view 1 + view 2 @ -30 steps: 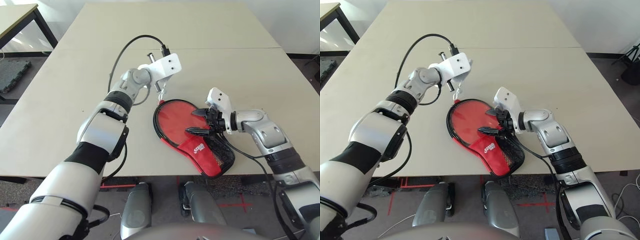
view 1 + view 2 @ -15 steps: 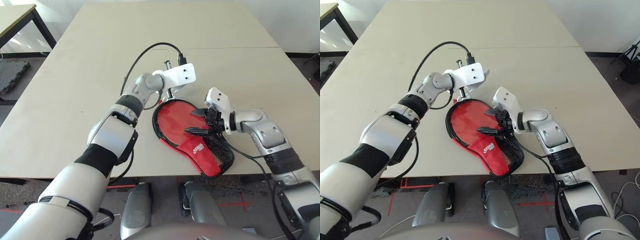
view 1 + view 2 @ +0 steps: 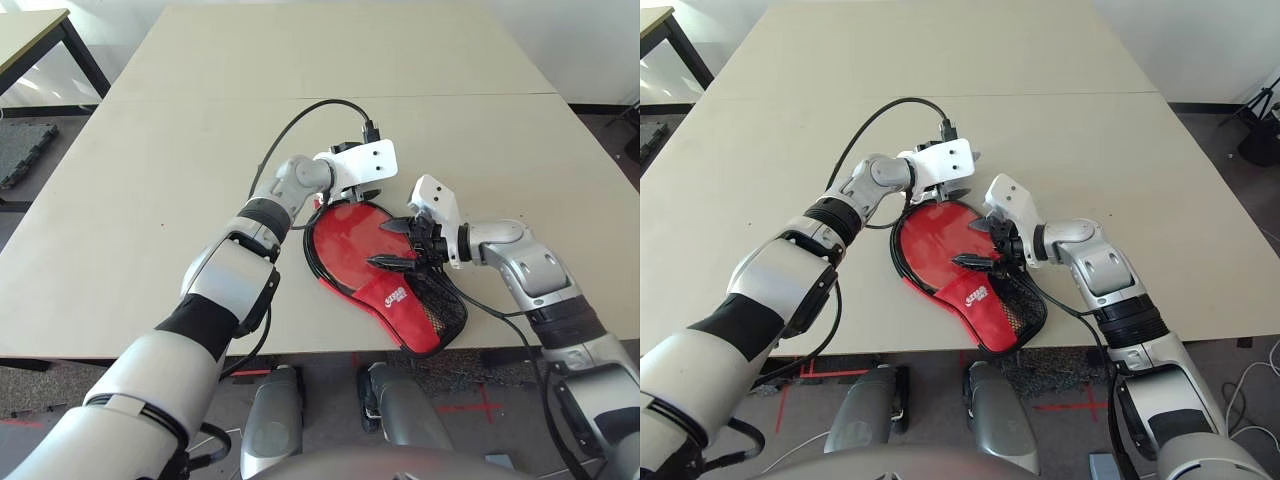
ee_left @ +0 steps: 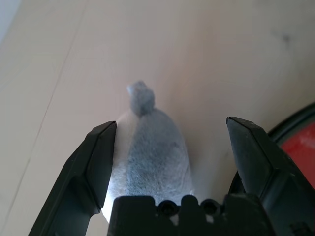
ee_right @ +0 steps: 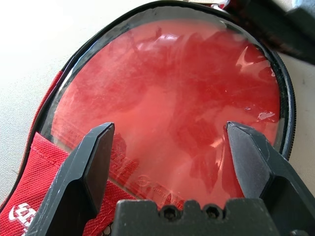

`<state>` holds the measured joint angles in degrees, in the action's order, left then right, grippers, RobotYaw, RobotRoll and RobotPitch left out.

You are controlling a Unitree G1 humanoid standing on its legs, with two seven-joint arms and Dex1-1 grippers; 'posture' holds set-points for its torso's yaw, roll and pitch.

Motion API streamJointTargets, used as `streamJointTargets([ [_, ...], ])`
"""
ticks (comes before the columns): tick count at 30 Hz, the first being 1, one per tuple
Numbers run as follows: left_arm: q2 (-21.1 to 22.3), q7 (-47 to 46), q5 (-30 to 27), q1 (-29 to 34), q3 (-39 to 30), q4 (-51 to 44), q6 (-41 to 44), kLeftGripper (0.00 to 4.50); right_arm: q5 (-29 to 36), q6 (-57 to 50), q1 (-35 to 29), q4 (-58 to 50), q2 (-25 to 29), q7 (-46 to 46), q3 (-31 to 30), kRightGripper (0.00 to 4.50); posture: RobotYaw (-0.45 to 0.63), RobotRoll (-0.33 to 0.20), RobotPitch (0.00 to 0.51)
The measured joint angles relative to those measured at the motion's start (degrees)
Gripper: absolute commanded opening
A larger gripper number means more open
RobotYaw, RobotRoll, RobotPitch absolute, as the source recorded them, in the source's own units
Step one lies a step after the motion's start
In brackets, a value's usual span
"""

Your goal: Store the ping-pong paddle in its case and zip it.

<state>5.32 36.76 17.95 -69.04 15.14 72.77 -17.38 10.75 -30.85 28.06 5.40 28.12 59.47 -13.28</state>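
The case (image 3: 400, 297) lies unzipped near the table's front edge, its red logo panel and black mesh pocket (image 3: 441, 303) toward me. Inside its black zipper edge (image 5: 283, 98) sits the ping-pong paddle (image 5: 167, 88), red face up, with the handle hidden under the logo panel. Just above the paddle's face my right gripper (image 3: 392, 244) hovers open, holding nothing. At the case's far end my left gripper (image 4: 171, 123) stands open and low over the table, with a small pale grey plush toy lying between its fingers.
The case's near end almost reaches the table's front edge (image 3: 300, 352). A black cable (image 3: 300, 120) arcs from the left wrist over the tabletop. Wide bare table (image 3: 330, 50) stretches beyond a seam. Another table (image 3: 40, 30) stands at the far left.
My left gripper has moved right and down to the case's far end and opened; the small pale thing it held now lies on the table. The right gripper has stayed put.
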Motion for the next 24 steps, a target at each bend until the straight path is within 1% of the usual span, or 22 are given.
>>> streamJointTargets([
  [4, 0.0, 3.6, -3.5, 0.0, -3.6, -1.1, 2.0, 4.48, 0.0, 0.1, 0.2, 0.3, -0.1, 0.0, -0.1, 4.5, 0.08, 0.0, 0.135],
  [9, 0.3, 7.4, -8.0, -0.4, -7.2, -4.9, 4.7, 4.48, 0.0, 0.1, 0.5, 0.6, -0.2, 0.1, -0.2, 4.5, 0.09, 0.0, 0.133],
  [12, 1.0, 8.9, -11.2, -0.4, -9.7, -7.8, 8.1, 4.48, 0.0, 0.2, 0.7, 0.9, -0.3, 0.1, -0.4, 4.5, 0.09, 0.0, 0.132],
  [16, 4.0, 11.1, -13.9, 0.1, -11.6, -13.7, 12.7, 4.48, 0.0, 0.5, 0.9, 1.4, -0.4, 0.3, -0.5, 4.5, 0.09, 0.0, 0.132],
  [20, 7.7, 11.9, -15.3, 3.4, -12.2, -20.7, 16.4, 4.48, 0.0, 0.6, 1.1, 1.6, -0.5, 0.3, -0.6, 4.5, 0.1, 0.0, 0.131],
  [22, 10.2, 13.2, -16.2, 6.6, -12.5, -25.4, 18.7, 4.48, 0.0, 0.6, 1.2, 1.7, -0.4, 0.4, -0.7, 4.5, 0.1, 0.0, 0.131],
  [24, 12.7, 16.1, -18.4, 11.2, -12.9, -32.1, 21.4, 4.48, 0.0, 0.5, 1.5, 1.8, -0.2, 0.7, -0.8, 4.5, 0.1, 0.0, 0.131],
])
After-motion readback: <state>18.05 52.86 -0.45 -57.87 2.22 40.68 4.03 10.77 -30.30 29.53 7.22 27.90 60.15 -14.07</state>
